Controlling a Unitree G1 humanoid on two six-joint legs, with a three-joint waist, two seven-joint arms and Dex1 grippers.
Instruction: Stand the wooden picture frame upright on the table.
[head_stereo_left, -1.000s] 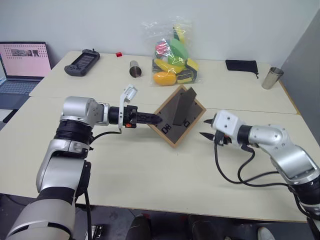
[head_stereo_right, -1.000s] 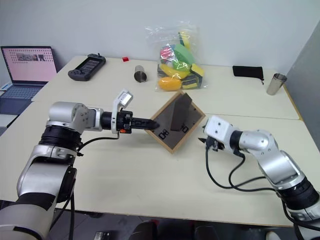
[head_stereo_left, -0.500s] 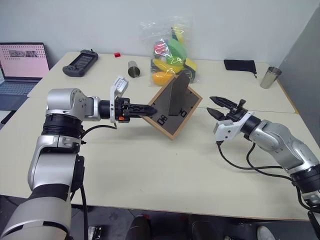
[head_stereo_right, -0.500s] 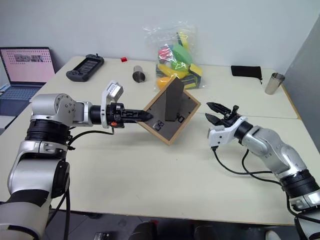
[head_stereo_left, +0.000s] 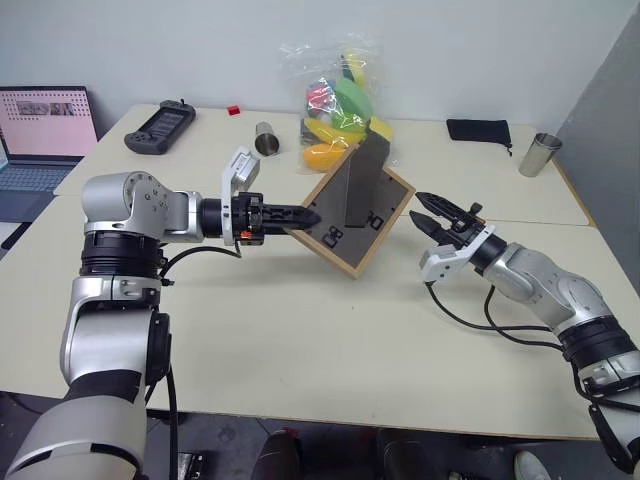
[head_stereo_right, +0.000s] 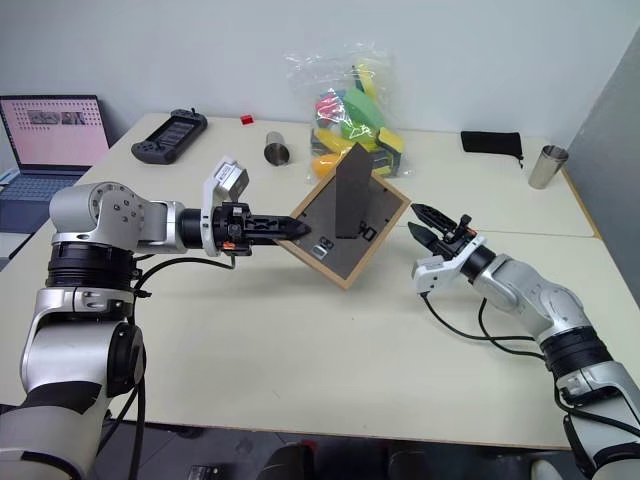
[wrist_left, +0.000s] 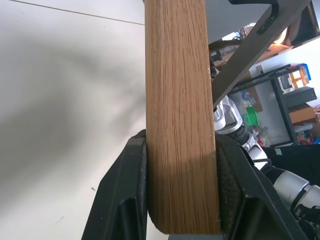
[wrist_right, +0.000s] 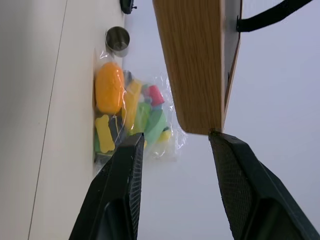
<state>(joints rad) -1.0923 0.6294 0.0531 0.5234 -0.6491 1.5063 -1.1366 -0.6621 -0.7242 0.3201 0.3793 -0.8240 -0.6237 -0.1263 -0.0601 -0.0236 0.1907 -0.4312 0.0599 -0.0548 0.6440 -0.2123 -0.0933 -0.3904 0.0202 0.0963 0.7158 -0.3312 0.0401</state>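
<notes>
Fingers of the left gripper (head_stereo_left: 305, 215) pinch one corner of the wooden picture frame (head_stereo_left: 356, 220), one pad on each face, and hold it tilted above the surface (head_stereo_left: 300, 330) with its dark back panel and swung-out stand facing the camera. Just beyond the frame's opposite corner, the right gripper (head_stereo_left: 432, 211) has its fingers spread and touches nothing (the wrist view shows the wood edge lined up with the tip of the right-hand finger, not the middle of the gap). I judge the frame light and stiff, its smooth wood liable to pivot in a one-corner grip. Best hold: the wooden rim, never the thin stand or the front, which may be glazed.
</notes>
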